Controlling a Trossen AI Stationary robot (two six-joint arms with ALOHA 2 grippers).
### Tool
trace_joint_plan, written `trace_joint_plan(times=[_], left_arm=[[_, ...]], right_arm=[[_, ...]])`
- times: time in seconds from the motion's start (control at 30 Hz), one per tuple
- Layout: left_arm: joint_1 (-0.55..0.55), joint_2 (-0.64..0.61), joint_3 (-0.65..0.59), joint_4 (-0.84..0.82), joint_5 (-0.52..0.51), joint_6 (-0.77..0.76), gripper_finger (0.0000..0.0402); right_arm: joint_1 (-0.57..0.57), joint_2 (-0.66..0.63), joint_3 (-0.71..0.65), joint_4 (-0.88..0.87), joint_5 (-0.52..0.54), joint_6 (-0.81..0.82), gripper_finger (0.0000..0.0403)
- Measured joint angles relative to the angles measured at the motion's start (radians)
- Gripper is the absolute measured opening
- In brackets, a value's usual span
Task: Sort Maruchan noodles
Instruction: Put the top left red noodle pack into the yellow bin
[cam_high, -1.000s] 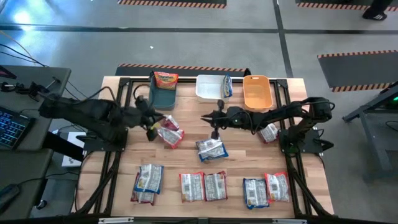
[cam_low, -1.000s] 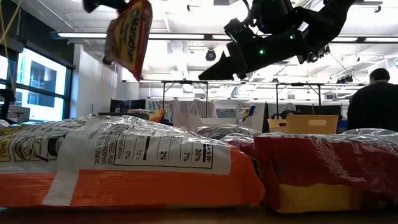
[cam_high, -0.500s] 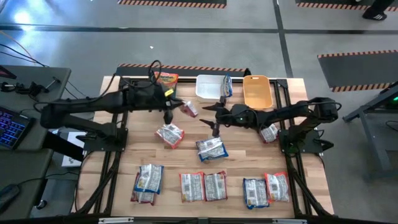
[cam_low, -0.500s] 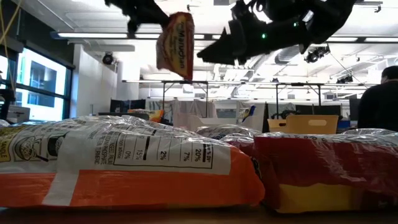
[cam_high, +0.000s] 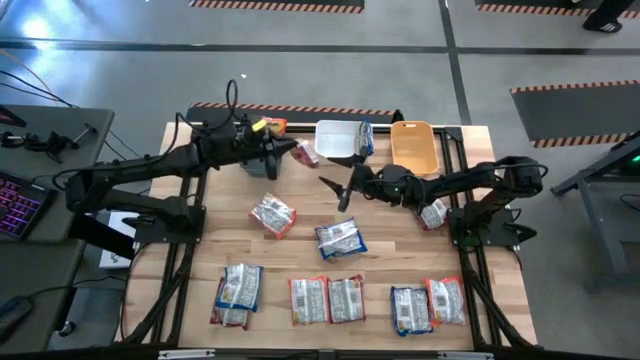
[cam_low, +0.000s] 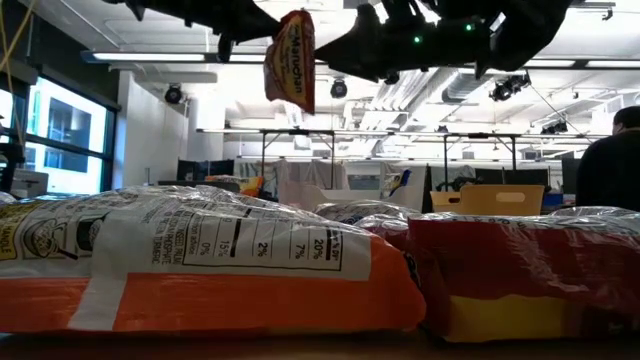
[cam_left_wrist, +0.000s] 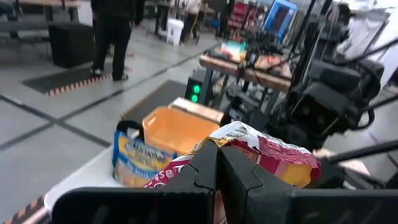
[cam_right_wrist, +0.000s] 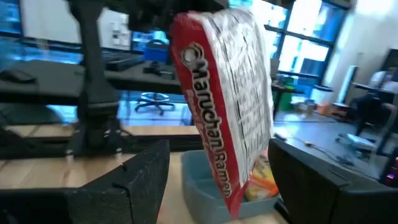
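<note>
The left tool, clamped on a red Maruchan packet, holds it aloft just beside the white bin; the right tool, fingers apart, faces it, seemingly mid-handover, needing to close on the packet next

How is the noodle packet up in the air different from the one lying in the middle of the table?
The red packet hangs in the air, pinched by the left claw; the middle packet lies flat on the table, with no claw on it. The red packet shows its red front with the Maruchan name; the middle packet shows mostly a silvery side with blue edges. Both are small plastic ramen packets.
</note>
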Motion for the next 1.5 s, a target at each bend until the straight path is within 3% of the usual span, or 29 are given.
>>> trace_joint_plan(times=[0.5, 0.83, 1.0, 1.23, 1.5], left_arm=[[0.006, 0.113, 0.000, 0.287, 0.039, -0.018, 0.0000], [0.040, 0.168, 0.000, 0.416, 0.032, -0.041, 0.0000], [0.034, 0.193, 0.000, 0.477, 0.037, -0.048, 0.0000], [0.034, 0.242, 0.001, 0.585, 0.037, -0.086, 0.0000], [0.018, 0.307, 0.038, 0.594, 0.079, -0.114, 0.0000]], right_arm=[[-0.003, 0.000, 0.125, -0.064, 0.053, -0.130, 0.0259], [0.013, 0.000, 0.125, -0.021, 0.217, -0.188, 0.0259], [-0.008, 0.000, 0.125, -0.001, 0.157, -0.178, 0.0259], [-0.029, 0.000, 0.125, 0.003, 0.163, -0.182, 0.0259], [-0.069, 0.000, 0.124, -0.010, 0.148, -0.193, 0.0259]])
